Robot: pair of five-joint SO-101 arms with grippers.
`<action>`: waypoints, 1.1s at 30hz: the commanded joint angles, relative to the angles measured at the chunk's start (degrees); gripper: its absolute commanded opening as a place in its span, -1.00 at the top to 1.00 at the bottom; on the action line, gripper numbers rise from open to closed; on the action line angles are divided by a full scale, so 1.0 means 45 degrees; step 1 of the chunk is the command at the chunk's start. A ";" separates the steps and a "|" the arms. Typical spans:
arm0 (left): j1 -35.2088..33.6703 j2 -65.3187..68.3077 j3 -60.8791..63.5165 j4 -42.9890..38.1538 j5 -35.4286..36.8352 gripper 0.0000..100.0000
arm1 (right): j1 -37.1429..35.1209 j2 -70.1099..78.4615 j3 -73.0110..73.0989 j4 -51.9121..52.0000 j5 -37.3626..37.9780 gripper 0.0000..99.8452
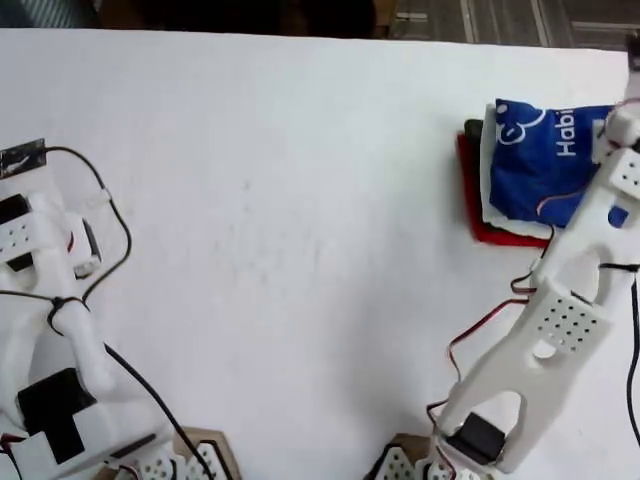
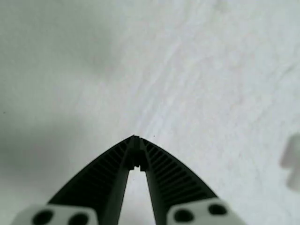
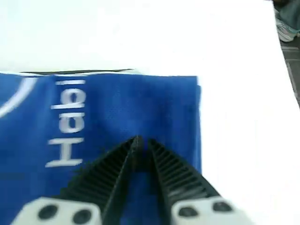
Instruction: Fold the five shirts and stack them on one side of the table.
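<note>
A stack of folded shirts lies at the table's right side: a blue shirt [image 1: 545, 160] with white print on top, a white one [image 1: 487, 165] under it, a red one [image 1: 478, 215] and a dark one [image 1: 472, 128] peeking out below. The right arm stretches over the stack's right part, its gripper [image 1: 622, 125] at the edge of the high view. In the right wrist view my right gripper [image 3: 140, 140] is shut, its tips just above the blue shirt [image 3: 117, 112]. My left gripper [image 2: 136, 139] is shut over bare white table, with nothing in it.
The left arm [image 1: 45, 300] is folded back at the table's near left corner, with black cables [image 1: 115, 225] looping beside it. The white table [image 1: 280, 200] spreads between the arms. Red and black wires [image 1: 490, 325] hang along the right arm.
</note>
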 commanded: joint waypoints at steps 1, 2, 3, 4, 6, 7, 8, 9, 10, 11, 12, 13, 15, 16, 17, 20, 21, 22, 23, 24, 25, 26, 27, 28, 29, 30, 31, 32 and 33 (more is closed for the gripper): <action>0.0117 -0.0410 -0.0049 -0.0059 -0.0059 0.95 | 0.0147 0.0987 -0.0215 -0.1475 -0.0039 0.96; 0.0156 -0.0410 -0.0049 -0.0059 -0.0039 0.95 | 0.0127 0.1182 -0.0332 -0.1534 -0.0059 0.96; 0.0156 -0.0410 -0.0049 -0.0059 -0.0039 0.95 | 0.0088 0.1299 -0.0547 -0.1534 -0.0078 0.96; 0.0156 -0.0430 -0.0049 -0.0059 -0.0020 0.95 | 0.0088 0.1338 -0.0821 -0.1514 -0.0098 0.96; 0.0156 -0.0469 -0.0049 -0.0059 -0.0039 0.95 | 0.0088 0.1338 -0.1641 -0.1475 -0.0332 0.96; 0.0156 -0.0469 -0.0088 -0.0059 -0.0039 0.95 | 0.0088 0.1319 -0.2286 -0.1436 -0.0821 0.96; 0.0156 -0.0488 -0.0166 -0.0039 -0.0020 0.95 | 0.0088 0.1241 -0.3048 -0.1241 -0.1524 0.96; 0.0176 -0.0508 -0.0205 -0.0039 -0.0020 0.95 | 0.0068 0.1104 -0.3868 -0.0928 -0.2129 0.96; 0.0254 -0.0567 -0.0400 -0.0020 -0.0020 0.95 | 0.0010 0.0908 -0.4689 -0.0440 -0.2598 0.96; 0.0410 -0.0723 -0.0615 0.0176 -0.0039 0.95 | -0.0127 0.0654 -0.5529 0.0264 -0.2794 0.96; 0.0625 -0.0996 -0.0908 0.0527 -0.0059 0.95 | -0.0420 0.0342 -0.6291 0.1104 -0.2794 0.96; 0.0957 -0.1348 -0.1299 0.0996 -0.0059 0.95 | -0.0694 0.0029 -0.6974 0.2042 -0.2794 0.96; 0.1739 -0.2403 -0.2139 0.2110 -0.0078 0.95 | -0.1338 -0.0889 -0.7072 0.3780 -0.2794 0.96; 0.2208 -0.3087 -0.2608 0.2676 -0.0098 0.95 | -0.1631 -0.1436 -0.6916 0.4562 -0.2794 0.96; 0.2676 -0.3868 -0.2999 0.3165 -0.0137 0.95 | -0.1905 -0.1983 -0.6759 0.5480 -0.2794 0.96; 0.4220 -0.6584 -0.3370 0.3927 -0.1035 0.95 | -0.3096 -0.3253 -0.6740 0.8371 -0.2852 0.96; 0.4689 -0.7404 -0.3194 0.4044 -0.1289 0.95 | -0.3370 -0.3643 -0.6662 0.8254 -0.2891 0.96; 0.5079 -0.8205 -0.2725 0.4005 -0.1543 0.95 | -0.3331 -0.4054 -0.6466 0.8215 -0.2891 0.96; 0.5392 -0.8928 -0.2061 0.3868 -0.1797 0.95 | -0.3292 -0.4503 -0.6310 0.8215 -0.2891 0.96; 0.5626 -0.9553 -0.1241 0.3653 -0.1993 0.95 | -0.3292 -0.5031 -0.6017 0.8215 -0.2911 0.96; 0.5763 -1.0100 -0.0283 0.3380 -0.2110 0.95 | -0.3253 -0.5636 -0.5568 0.8234 -0.3067 0.96; 0.5822 -1.0608 0.0733 0.3126 -0.2110 0.95 | -0.3194 -0.6379 -0.4845 0.8234 -0.3419 0.96; 0.5861 -1.1077 0.1748 0.2872 -0.2129 0.95 | -0.3116 -0.7258 -0.3966 0.8234 -0.3770 0.96; 0.5861 -1.1487 0.2745 0.2637 -0.2129 0.94 | -0.2960 -0.8371 -0.2716 0.8234 -0.4005 0.96; 0.5861 -1.1917 0.3585 0.2481 -0.2149 0.94 | -0.2921 -0.9641 -0.1231 0.8234 -0.4063 0.96; 0.5861 -1.2366 0.4308 0.2325 -0.2149 0.94 | -0.2940 -1.1048 0.0567 0.8234 -0.4063 0.96; 0.5861 -1.2835 0.4933 0.2208 -0.2129 0.94 | -0.3116 -1.2630 0.2637 0.8234 -0.4063 0.96; 0.5861 -1.3284 0.5519 0.2071 -0.2149 0.94 | -0.3389 -1.4291 0.4845 0.8215 -0.4083 0.96; 0.5861 -1.3792 0.6066 0.1915 -0.2168 0.94 | -0.3780 -1.5971 0.7209 0.8195 -0.4103 0.96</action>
